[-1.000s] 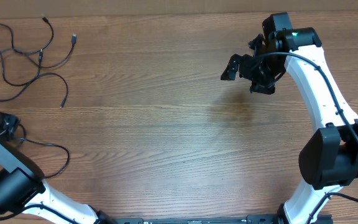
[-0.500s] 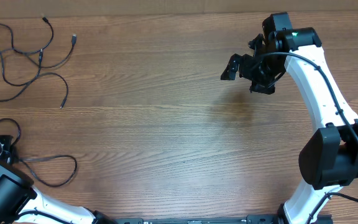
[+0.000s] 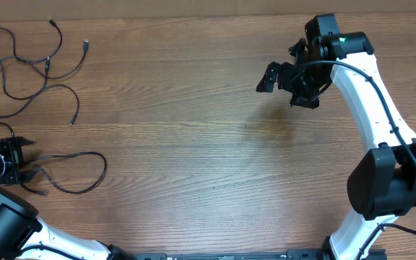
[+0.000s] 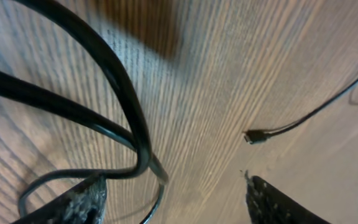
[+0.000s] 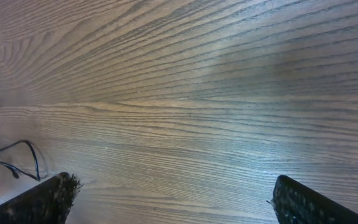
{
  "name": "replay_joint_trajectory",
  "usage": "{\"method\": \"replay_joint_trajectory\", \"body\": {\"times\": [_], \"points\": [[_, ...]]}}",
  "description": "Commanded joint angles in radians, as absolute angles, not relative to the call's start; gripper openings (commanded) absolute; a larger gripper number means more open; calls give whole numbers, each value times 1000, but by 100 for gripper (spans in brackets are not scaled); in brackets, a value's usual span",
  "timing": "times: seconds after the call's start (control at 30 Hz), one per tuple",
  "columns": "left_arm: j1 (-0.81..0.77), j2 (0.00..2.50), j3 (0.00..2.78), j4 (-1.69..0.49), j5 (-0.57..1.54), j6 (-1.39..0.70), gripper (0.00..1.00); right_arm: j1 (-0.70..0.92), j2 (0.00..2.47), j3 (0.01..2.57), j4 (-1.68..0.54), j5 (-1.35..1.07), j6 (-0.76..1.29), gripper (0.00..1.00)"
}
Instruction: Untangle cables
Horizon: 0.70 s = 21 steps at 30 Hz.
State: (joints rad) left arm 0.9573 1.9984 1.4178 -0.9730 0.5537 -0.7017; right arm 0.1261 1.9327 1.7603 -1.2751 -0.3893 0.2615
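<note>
- My left claw (image 3: pixel 20 157) sits near left with its jaws apart, gripping nothing; one cable (image 4: pixel 127 93) loops across the counter (image 3: pixel 193 159) right at its fingertips and off to the right.
- The other cables (image 3: pixel 46 63) lie in loose loops far left, well apart from it.
- My right claw (image 3: pixel 286 88), far right, gapes wide, holding nothing.

Cables (image 4: pixel 124 90) — glossy black, table (image 3: pixel 193 159) — matt grained wood
</note>
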Motion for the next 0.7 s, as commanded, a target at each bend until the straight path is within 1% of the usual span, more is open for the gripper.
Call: {"method": "replay_joint_trajectory", "body": {"times": [0.0, 0.03, 0.1, 0.13, 0.2, 0.23, 0.3, 0.37, 0.4, 0.43, 0.63, 0.67], "points": [[955, 2001, 1444, -956, 595, -689, 67, 130, 1893, 1753, -1268, -397, 257, 100], [952, 1991, 1473, -963, 586, -656, 68, 130, 1893, 1753, -1263, -397, 258, 100], [937, 1965, 1563, -1017, 475, -650, 69, 130, 1893, 1753, -1258, -397, 258, 100], [917, 1950, 1617, -1016, 415, -616, 65, 130, 1893, 1753, -1258, -397, 258, 100], [879, 1948, 1650, -968, 369, -564, 65, 130, 1893, 1753, -1258, -397, 261, 100], [869, 1948, 1650, -954, 348, -556, 67, 130, 1893, 1753, -1258, -397, 261, 100], [832, 1951, 1650, -939, 165, -553, 70, 130, 1893, 1753, -1264, -397, 261, 100], [798, 1957, 1649, -946, -96, -553, 75, 130, 1893, 1753, -1272, -397, 261, 100], [781, 1962, 1641, -947, -236, -553, 81, 130, 1893, 1753, -1279, -397, 261, 100], [775, 1968, 1630, -945, -318, -553, 83, 130, 1893, 1753, -1282, -397, 261, 100], [834, 2039, 1568, -951, -322, -553, 85, 130, 1893, 1753, -1278, -397, 261, 100], [844, 2051, 1557, -955, -322, -553, 81, 130, 1893, 1753, -1277, -397, 261, 100]]}}
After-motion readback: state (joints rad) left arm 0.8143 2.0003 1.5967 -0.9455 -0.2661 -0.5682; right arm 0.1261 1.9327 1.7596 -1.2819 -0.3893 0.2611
